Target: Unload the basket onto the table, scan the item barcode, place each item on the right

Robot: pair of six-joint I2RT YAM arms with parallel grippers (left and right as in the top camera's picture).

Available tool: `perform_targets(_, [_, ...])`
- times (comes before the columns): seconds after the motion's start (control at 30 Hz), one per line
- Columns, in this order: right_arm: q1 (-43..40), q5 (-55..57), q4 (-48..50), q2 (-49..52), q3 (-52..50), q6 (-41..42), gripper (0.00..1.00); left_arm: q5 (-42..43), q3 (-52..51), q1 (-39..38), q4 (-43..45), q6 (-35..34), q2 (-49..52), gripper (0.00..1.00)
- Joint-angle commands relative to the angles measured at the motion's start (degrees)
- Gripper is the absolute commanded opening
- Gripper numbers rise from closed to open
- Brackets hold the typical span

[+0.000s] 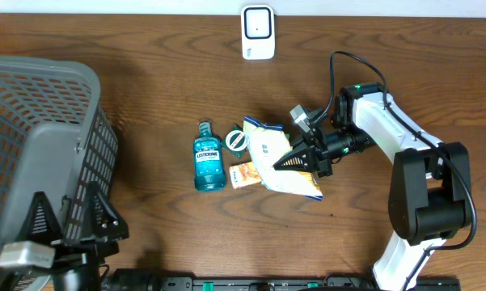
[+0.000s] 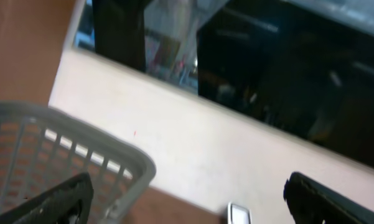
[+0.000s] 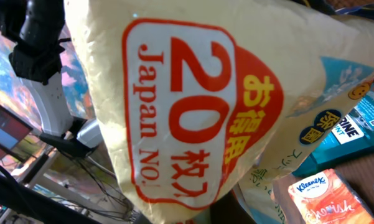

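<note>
**Item:** soft pale-yellow pouch (image 1: 276,153) of crinkled film. It has a red-outlined panel printed "20" and "Japan NO." with Japanese characters, and blue-and-white print at one end.

**Location:** mid-surface (image 1: 145,97), just right of the orange Kleenex pack (image 1: 244,175) and the blue mouthwash bottle (image 1: 209,158), well apart from the white scanner (image 1: 258,32).

**Right gripper** (image 1: 295,160): clamped narrow on the pouch.

**Left gripper** (image 1: 69,218): spread wide beside the grey basket (image 1: 32,105).

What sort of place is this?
Probably a mock shop checkout bench: a white barcode scanner at the far edge, a grey shopping basket, and goods such as a mouthwash bottle and the yellow pack in the right gripper.
</note>
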Motion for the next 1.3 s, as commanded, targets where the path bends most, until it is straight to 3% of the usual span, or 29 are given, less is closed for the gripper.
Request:
perform_targets(0.0, [0.1, -1.4, 0.0, -1.6, 0.1, -2.6, 0.01, 6.1, -3.8, 0.3, -0.5, 1.0, -0.2, 0.98])
perform_targets(0.23, [0.1, -1.1, -0.1, -1.6, 0.1, -2.6, 0.02, 17.4, -17.3, 0.3, 6.5, 6.7, -0.2, 0.98])
perform_targets(0.43, [0.3, -1.4, 0.0, -1.6, 0.1, -2.6, 0.01, 17.2, -25.5, 0.3, 13.6, 6.6, -0.2, 0.98])
perform_targets(0.77, [1.0, -1.5, 1.6, -1.6, 0.1, -2.6, 0.01, 17.2, -34.1, 0.3, 13.2, 6.2, -0.1, 0.98])
perform_targets(1.0, [0.1, 0.5, 3.5, -1.6, 1.2, -2.1, 0.01, 17.2, -34.7, 0.3, 13.2, 6.2, -0.1, 0.98])
perform_targets(1.17, [-2.8, 4.3, 5.7, -1.6, 8.2, 8.9, 0.02, 17.2, -34.7, 0.3, 13.2, 6.2, -0.1, 0.98])
perform_targets(1.27, [-3.0, 13.9, 14.1, -1.6, 13.5, 27.4, 0.02, 17.2, -34.7, 0.3, 13.0, 6.2, -0.1, 0.98])
